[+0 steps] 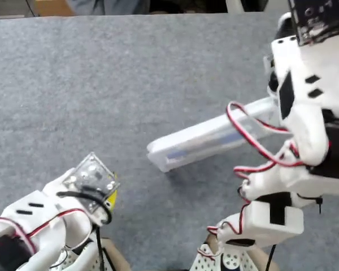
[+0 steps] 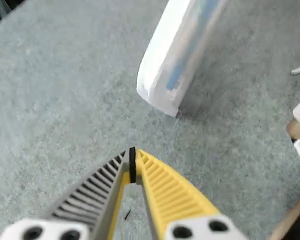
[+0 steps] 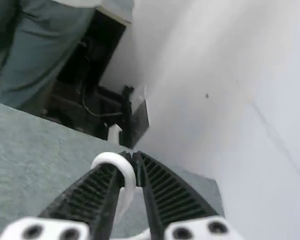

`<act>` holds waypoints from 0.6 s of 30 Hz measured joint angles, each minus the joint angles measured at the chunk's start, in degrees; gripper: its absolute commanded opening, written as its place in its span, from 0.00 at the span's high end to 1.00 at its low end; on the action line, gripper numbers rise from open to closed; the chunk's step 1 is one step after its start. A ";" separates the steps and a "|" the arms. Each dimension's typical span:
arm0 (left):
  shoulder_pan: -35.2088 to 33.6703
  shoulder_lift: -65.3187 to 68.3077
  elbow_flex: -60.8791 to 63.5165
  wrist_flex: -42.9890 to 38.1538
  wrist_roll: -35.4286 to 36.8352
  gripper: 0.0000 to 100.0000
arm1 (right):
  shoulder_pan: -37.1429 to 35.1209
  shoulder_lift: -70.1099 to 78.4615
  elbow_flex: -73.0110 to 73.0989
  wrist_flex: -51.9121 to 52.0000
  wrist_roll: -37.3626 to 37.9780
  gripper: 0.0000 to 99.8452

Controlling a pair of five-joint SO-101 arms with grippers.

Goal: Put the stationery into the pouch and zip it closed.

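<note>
- Your left hand [image 2: 131, 162] is pinched fully together with nothing between its fingers, above the grey desk [image 1: 101, 84] at the near left.
- Your right hand [image 3: 135, 172] is clamped on a small white loop [image 3: 112, 162]; you can't tell what the loop belongs to.
- The pouch [image 1: 209, 135] lies slanted mid-desk, apart from your left hand, its far-right end running under the right arm.
- A blue shape [image 2: 175, 80] shows through the pouch's cloudy wall; what it is can't be told.
</note>
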 measured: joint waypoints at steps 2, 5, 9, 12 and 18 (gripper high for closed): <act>0.00 0.00 -1.58 -0.88 0.00 0.97 | -2.02 -0.70 0.00 0.00 0.00 0.99; 0.00 0.00 -3.60 -2.73 0.00 0.97 | -4.92 -2.29 0.00 0.00 0.00 0.99; 0.00 0.00 -4.75 -6.24 0.00 0.97 | -10.20 -5.01 0.00 -0.97 0.00 0.99; 0.00 0.00 -4.75 -8.62 0.00 0.97 | -14.24 -7.38 0.00 -2.99 0.00 0.99; 0.00 0.00 -4.75 -11.25 0.00 0.92 | -26.55 -10.73 1.32 -1.49 -0.09 0.99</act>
